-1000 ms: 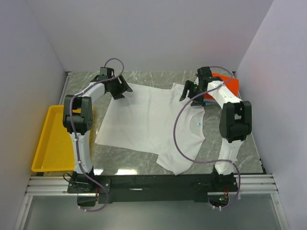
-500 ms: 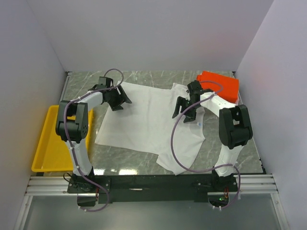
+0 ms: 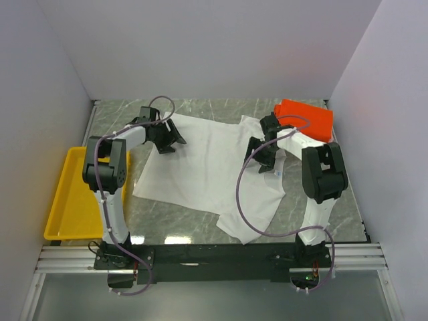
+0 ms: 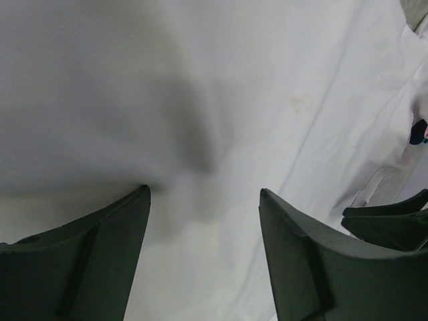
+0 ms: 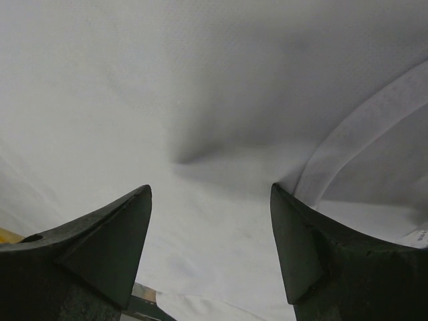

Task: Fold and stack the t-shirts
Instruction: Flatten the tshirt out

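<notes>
A large white t-shirt lies spread on the marble table, its neck with a small light-blue label toward the right. My left gripper is open, low over the shirt's far-left hem part; white cloth fills its view between the fingers. My right gripper is open, low over the shirt near the collar; its view shows white cloth and a collar band. A folded orange-red t-shirt lies at the far right. Pink and blue shirts are hidden.
A yellow plastic tray sits on the table's left edge. White walls close in the back and sides. Purple cables loop from both arms over the shirt.
Both grippers have come down and inward onto the white shirt. The right gripper moved off the orange-red shirt toward the collar; the shirt's right side has bunched a little.
</notes>
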